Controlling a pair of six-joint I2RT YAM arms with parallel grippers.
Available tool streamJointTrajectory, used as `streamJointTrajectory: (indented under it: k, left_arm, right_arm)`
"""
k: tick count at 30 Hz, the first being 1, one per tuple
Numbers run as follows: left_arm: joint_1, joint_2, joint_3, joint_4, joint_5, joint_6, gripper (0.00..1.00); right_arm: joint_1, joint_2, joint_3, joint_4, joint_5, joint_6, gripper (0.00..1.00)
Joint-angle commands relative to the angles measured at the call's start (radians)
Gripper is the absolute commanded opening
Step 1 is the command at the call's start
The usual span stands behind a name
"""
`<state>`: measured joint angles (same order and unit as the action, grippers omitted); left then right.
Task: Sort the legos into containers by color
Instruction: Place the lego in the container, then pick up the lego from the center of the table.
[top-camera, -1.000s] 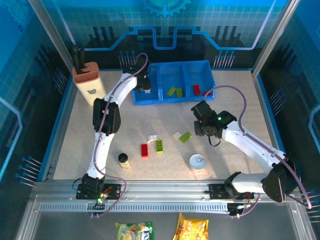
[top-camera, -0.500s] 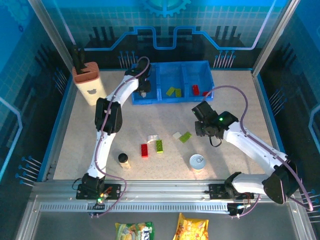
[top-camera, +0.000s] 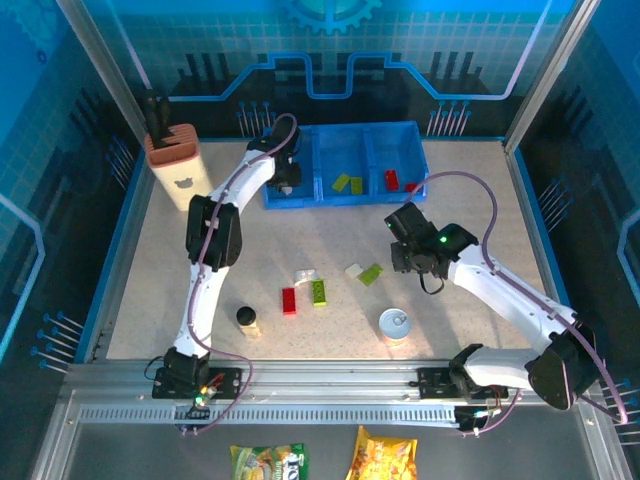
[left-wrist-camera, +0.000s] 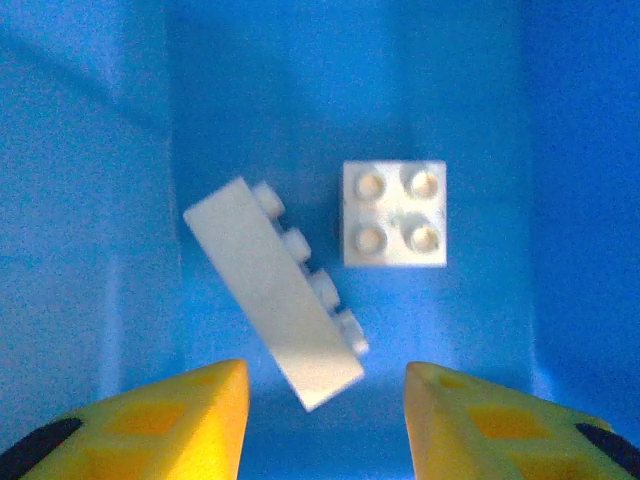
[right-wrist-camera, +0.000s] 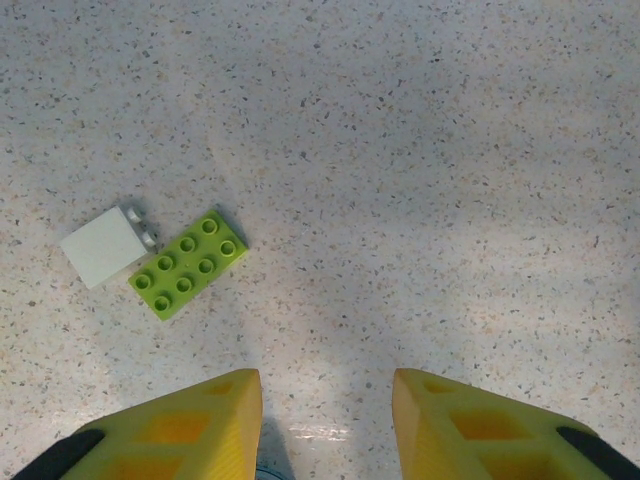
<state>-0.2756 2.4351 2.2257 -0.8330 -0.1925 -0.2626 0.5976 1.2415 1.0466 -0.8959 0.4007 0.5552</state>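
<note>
The blue bin tray (top-camera: 340, 204) sits at the far side of the bench (top-camera: 480, 190), and its three joined compartments already hold legos. The left tool (left-wrist-camera: 325, 385) hangs over the tray's left compartment with its yellow fingers (left-wrist-camera: 190, 415) parted and nothing between them. Below it, on that compartment's floor, lie a long white brick (left-wrist-camera: 275, 295) tipped on its side and, just beside it but apart, a square white brick (left-wrist-camera: 393, 213) with its four studs up. The tray's middle compartment holds lime green bricks (top-camera: 348, 183), and its right compartment holds two red bricks (top-camera: 393, 179). The right tool (right-wrist-camera: 327, 400) hovers over bare bench on the near side of the tray, below its right compartment, its jaws likewise apart and empty. Just ahead of it and to its left, a small white piece (right-wrist-camera: 98, 249) lies touching a flat lime green plate (right-wrist-camera: 188, 264). Further from the tray, on its near side and below its left and middle compartments, three more legos lie loose: a white block (top-camera: 305, 275), a lime green block (top-camera: 319, 291) and a red block (top-camera: 289, 301). A round tin can (top-camera: 394, 324) and a small black-capped bottle (top-camera: 246, 319) stand nearer the arm bases, well apart from the tray. A tan holder (top-camera: 176, 165) stands to the left of the tray.
</note>
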Motion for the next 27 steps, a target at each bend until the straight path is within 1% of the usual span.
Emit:
streamJointTrajectory:
  k: [1, 6, 15, 22, 27]
  left_arm:
    - [0.001, -0.112, -0.056, -0.017, 0.072, -0.018, 0.46]
    - [-0.01, -0.198, -0.146, -0.015, 0.109, -0.018, 0.46]
    - [-0.012, -0.392, -0.378, 0.017, 0.156, -0.014, 0.46]
    - [-0.005, -0.545, -0.554, 0.016, 0.165, 0.029, 0.46]
    - [-0.002, -0.657, -0.701, 0.029, 0.149, 0.067, 0.47]
  right_arm:
    - [0.02, 0.029, -0.009, 0.016, -0.036, -0.019, 0.41]
    - [0.021, 0.084, 0.003, 0.038, -0.081, -0.03, 0.41]
    - [0.021, 0.184, 0.028, 0.058, -0.136, -0.079, 0.41]
    - [0.025, 0.25, 0.05, 0.072, -0.199, -0.179, 0.42]
    - [0.034, 0.319, 0.087, 0.049, -0.198, -0.288, 0.43]
